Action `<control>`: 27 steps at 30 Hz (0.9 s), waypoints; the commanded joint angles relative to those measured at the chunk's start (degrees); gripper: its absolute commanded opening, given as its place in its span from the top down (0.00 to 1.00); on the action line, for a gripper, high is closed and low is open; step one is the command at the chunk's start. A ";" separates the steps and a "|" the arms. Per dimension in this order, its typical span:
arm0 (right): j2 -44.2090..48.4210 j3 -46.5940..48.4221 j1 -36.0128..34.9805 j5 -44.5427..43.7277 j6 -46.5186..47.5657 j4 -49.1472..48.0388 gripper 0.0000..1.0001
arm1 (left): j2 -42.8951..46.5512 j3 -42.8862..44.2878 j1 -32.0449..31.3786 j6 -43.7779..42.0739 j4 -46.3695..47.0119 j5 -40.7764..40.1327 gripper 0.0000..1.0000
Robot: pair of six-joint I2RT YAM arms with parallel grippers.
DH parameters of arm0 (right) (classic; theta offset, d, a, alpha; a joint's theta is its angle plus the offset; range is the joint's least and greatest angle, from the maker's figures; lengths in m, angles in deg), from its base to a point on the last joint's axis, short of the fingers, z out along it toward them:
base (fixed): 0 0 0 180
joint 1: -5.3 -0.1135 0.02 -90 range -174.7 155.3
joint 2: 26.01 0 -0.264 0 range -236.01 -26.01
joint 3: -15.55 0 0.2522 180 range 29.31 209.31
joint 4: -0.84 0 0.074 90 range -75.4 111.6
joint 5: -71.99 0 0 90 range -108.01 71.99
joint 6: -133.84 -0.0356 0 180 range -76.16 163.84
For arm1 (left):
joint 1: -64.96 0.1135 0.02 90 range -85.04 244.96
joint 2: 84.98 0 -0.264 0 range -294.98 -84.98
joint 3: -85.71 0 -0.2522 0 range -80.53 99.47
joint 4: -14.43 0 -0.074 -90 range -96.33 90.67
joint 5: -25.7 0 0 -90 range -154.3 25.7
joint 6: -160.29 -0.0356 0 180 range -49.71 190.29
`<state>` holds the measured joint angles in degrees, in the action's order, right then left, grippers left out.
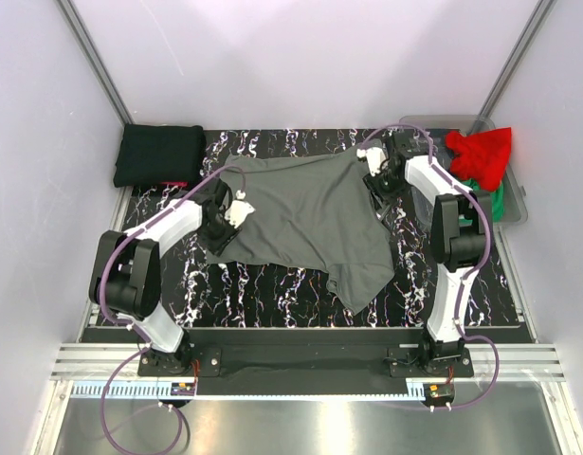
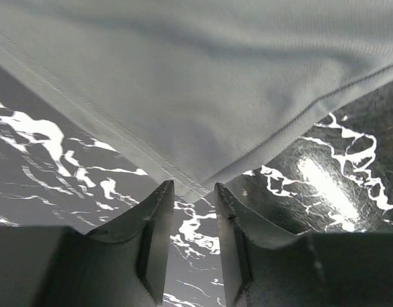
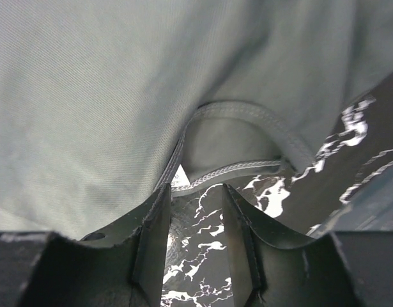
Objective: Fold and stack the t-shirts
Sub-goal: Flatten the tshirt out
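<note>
Left end effector: jaws narrow, with a slim gap and the bare marbled desk showing through it. Nothing is pinched. The hemmed corner of the dark grey t-shirt ends right at the mouth of the fingertips; can't tell if it touches them or stops just short.

Right end effector: also narrow, with desk visible between the fingers and no cloth gripped. The shirt's neck collar lies just ahead of the tips. A small white label sits beside the left-hand fingertip.

In the top view, the left end effector is low at the shirt's left edge and the right one is at its right edge. The dark grey t-shirt is spread mostly flat across the middle of the desk. Its near right part trails toward the arm bases and is a bit rumpled.

The black t-shirt lies folded at the far left corner, apart from the grey one. The clear bin stands at the far right. The red t-shirt is bunched on top of it, with the green t-shirt just under the red.
</note>
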<state>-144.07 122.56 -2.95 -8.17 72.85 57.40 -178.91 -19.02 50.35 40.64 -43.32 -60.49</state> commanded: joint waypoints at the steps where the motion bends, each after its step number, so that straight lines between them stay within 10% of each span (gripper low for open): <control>1: -1.82 -1.58 -0.19 -2.46 -0.54 -1.58 0.56 | -1.07 -1.40 0.20 0.38 0.22 1.38 0.65; 27: 0.37 -0.36 -0.10 -7.72 0.51 -2.55 0.58 | 6.47 -8.97 9.51 -3.22 5.32 -6.45 0.68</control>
<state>-147.68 120.68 -2.95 -12.71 72.39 56.22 -175.41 -29.88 59.46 37.17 -38.56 -66.28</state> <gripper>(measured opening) 0.425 0.320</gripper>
